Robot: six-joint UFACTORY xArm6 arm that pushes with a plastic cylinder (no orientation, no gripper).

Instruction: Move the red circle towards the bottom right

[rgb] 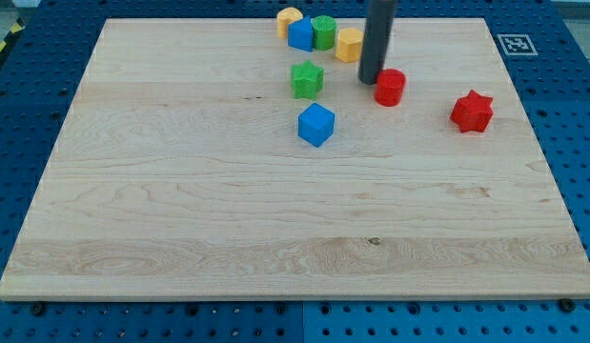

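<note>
The red circle [390,87] is a short red cylinder on the wooden board [228,210], in the upper right part of the view. My tip [372,81] is the lower end of a dark rod that comes down from the view's top. It stands right at the red circle's left edge, touching or almost touching it. A red star block [472,111] lies to the right of the red circle and slightly lower.
A green star-like block [307,79] lies left of my tip, with a blue cube [315,124] below it. At the board's top edge sit a yellow block [289,20], a blue block [301,35], a green cylinder [323,32] and a yellow-orange block [349,44].
</note>
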